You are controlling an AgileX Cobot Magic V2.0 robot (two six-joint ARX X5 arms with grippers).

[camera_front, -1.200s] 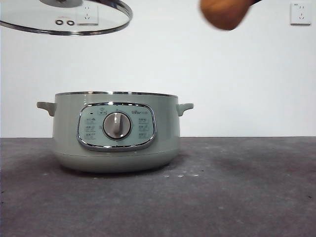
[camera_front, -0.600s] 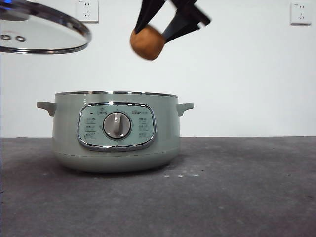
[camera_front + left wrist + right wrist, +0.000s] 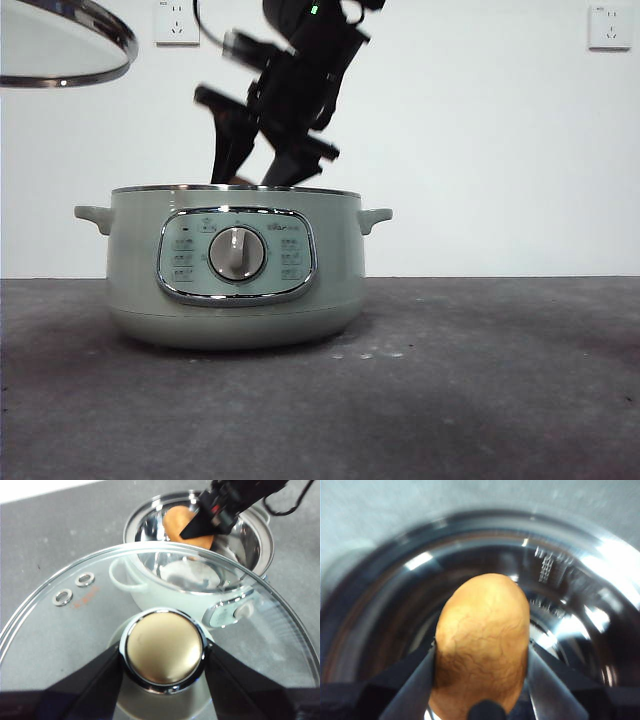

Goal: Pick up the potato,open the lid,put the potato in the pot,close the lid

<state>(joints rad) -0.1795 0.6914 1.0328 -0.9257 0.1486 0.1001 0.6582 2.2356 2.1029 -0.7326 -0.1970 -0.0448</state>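
Note:
The sage-green pot [image 3: 234, 265] stands open on the grey table; its steel inside shows in the left wrist view [image 3: 250, 540]. My right gripper [image 3: 250, 180] reaches down into the pot's mouth, shut on the orange-brown potato [image 3: 482, 647], which also shows in the left wrist view [image 3: 182, 525] inside the rim. In the front view the potato is all but hidden behind the rim. My left gripper [image 3: 162, 655] is shut on the knob [image 3: 164, 650] of the glass lid [image 3: 90, 610], held high at the pot's left side [image 3: 60, 50].
A dial [image 3: 237, 253] sits in the pot's chrome-framed front panel. The pot has a side handle at each end [image 3: 374, 217]. Wall sockets [image 3: 609, 26] are on the white wall behind. The right arm's cable [image 3: 295, 502] hangs near the pot.
The right gripper has come down and left with the potato, from above the pot into its mouth. The lid has moved further left and slightly down.

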